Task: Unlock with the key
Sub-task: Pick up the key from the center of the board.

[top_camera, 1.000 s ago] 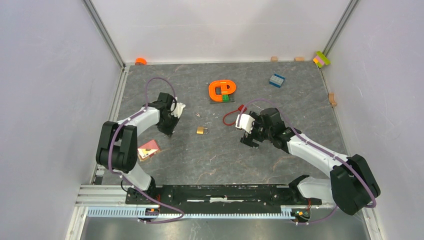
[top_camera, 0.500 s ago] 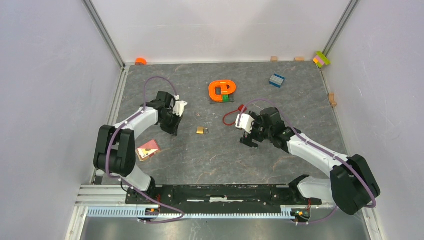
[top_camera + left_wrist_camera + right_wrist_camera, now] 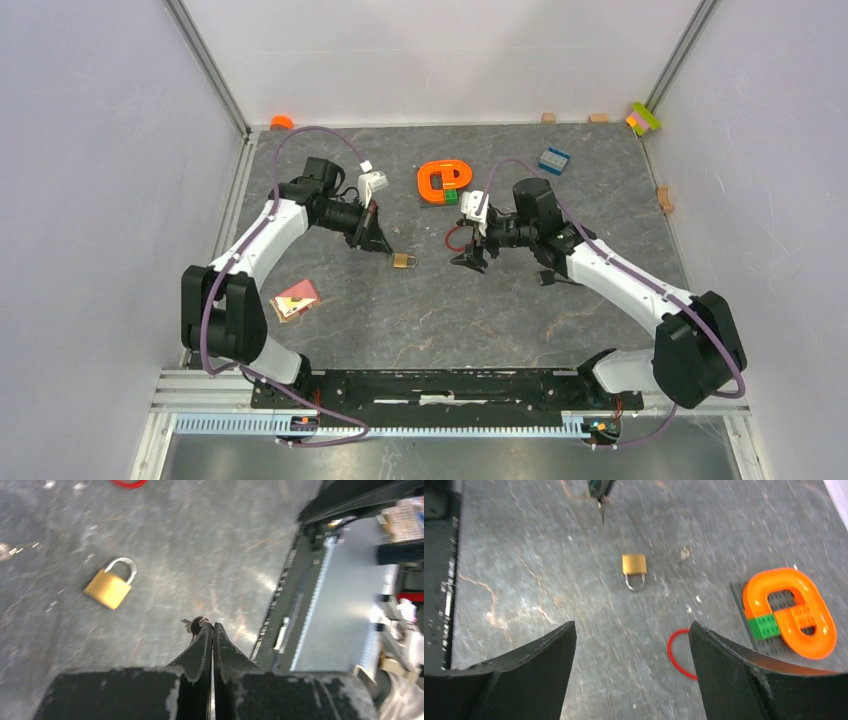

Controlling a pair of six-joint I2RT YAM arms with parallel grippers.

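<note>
Left gripper [image 3: 383, 240]: jaws pressed together, pinching a small silver key [image 3: 192, 624] at the very tips. The key sticks out past the fingertips; the left wrist view is blurred, so its teeth cannot be made out. From the right wrist view the key [image 3: 601, 505] hangs point-down from the dark fingertips, off the table.

Padlock [image 3: 403, 260]: brass body, silver shackle, lying flat on the grey table [image 3: 450, 320]. It sits between the two grippers, nearer the left one, whose tips are just beside it to the upper left in the top view. Key and padlock [image 3: 111, 584] are apart, not touching. Whether the shackle is latched cannot be told.

Right gripper [image 3: 470, 258]: jaws spread wide, nothing between them, held above the table to the right of the padlock. In its wrist view the padlock [image 3: 634, 568] lies ahead, shackle toward the camera.

Nearby: a red cord loop [image 3: 455, 240] on the table just beside the right gripper. An orange loop piece [image 3: 444, 180] sits on a grey baseplate behind it, with a green brick [image 3: 763, 626] against it. A blue brick [image 3: 553, 160] lies far right, and a red and yellow card [image 3: 296, 298] near the left arm.
</note>
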